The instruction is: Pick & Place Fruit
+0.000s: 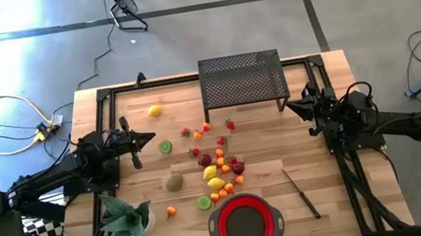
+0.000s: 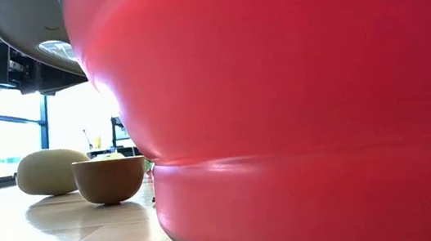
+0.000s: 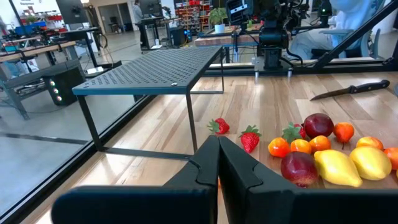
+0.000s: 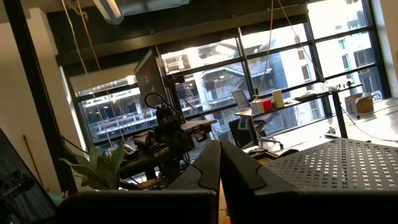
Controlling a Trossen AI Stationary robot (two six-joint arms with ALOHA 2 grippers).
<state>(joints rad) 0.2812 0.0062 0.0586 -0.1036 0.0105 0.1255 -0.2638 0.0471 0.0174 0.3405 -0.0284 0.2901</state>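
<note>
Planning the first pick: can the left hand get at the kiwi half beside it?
Probably yes: the left hand, shut and empty, sits just beside the kiwi half, with only bare table between them.

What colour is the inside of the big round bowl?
Red, with a grey rim; the bowl shows best in the high view.

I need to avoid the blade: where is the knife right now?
In the high view the knife lies on the right half of the table, just right of the red bowl, apart from the fruit.
</note>
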